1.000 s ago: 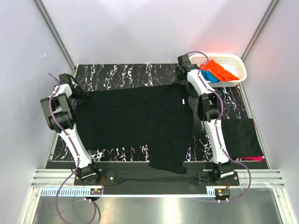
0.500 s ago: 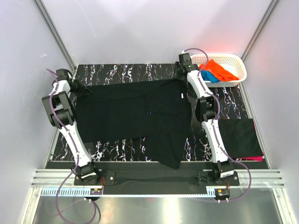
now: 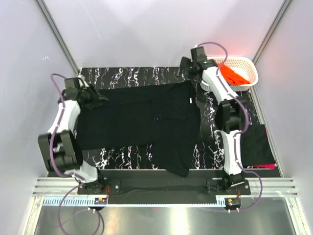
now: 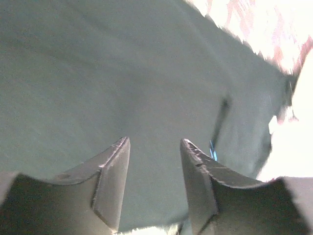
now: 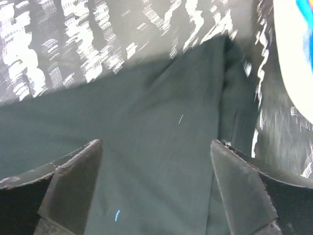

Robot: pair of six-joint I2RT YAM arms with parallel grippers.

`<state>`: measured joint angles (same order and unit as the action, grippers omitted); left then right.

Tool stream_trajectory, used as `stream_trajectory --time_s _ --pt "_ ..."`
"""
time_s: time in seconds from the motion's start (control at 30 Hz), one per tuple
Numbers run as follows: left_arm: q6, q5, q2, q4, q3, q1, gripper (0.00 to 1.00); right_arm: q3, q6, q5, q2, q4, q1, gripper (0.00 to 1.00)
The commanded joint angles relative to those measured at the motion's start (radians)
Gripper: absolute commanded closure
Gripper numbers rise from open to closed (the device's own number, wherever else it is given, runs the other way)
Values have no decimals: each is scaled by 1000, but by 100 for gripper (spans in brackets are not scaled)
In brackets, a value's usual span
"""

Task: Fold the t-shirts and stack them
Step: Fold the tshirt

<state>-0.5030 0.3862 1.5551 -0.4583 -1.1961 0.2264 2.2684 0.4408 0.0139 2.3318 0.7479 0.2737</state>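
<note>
A large black t-shirt (image 3: 142,122) lies spread flat on the marbled table, with one part reaching down to the near edge. Its tiny blue mark (image 4: 212,149) shows in the left wrist view. My left gripper (image 3: 95,97) hovers at the shirt's far left corner; its jaws (image 4: 154,142) stand apart with only cloth below them. My right gripper (image 3: 187,66) hangs over the far right corner, wide open (image 5: 156,144) above the black cloth, with nothing between its fingers. An orange t-shirt (image 3: 234,76) lies in the basket. A folded black t-shirt (image 3: 257,144) rests on a magenta one (image 3: 266,166) at the right.
The white lattice basket (image 3: 247,63) stands at the far right corner, close beside my right arm. A strip of blue cloth (image 5: 305,7) shows in it. Grey walls close in the table on three sides. The marbled table (image 3: 127,76) shows bare along its far edge.
Both grippers have let go of the black shirt's far corners and opened. The shirt was drawn toward the far edge and now lies flat. The right gripper rose; the left arm swung.
</note>
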Motion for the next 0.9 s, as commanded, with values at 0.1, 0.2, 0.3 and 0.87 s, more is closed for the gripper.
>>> stream_trajectory --time_s 0.1,0.2,0.3,0.87 --pt "-6 -53 -387 -69 239 -96 1 -329 29 81 -336 16 68 0" --pt "-26 -70 -587 -147 334 -102 1 -499 -28 20 -481 36 114 0" --pt "-46 -83 -759 -209 406 -111 1 -641 -94 -113 -616 79 174 0" --pt "-133 -424 -798 -583 397 -16 1 -1287 79 458 -1150 119 98 1"
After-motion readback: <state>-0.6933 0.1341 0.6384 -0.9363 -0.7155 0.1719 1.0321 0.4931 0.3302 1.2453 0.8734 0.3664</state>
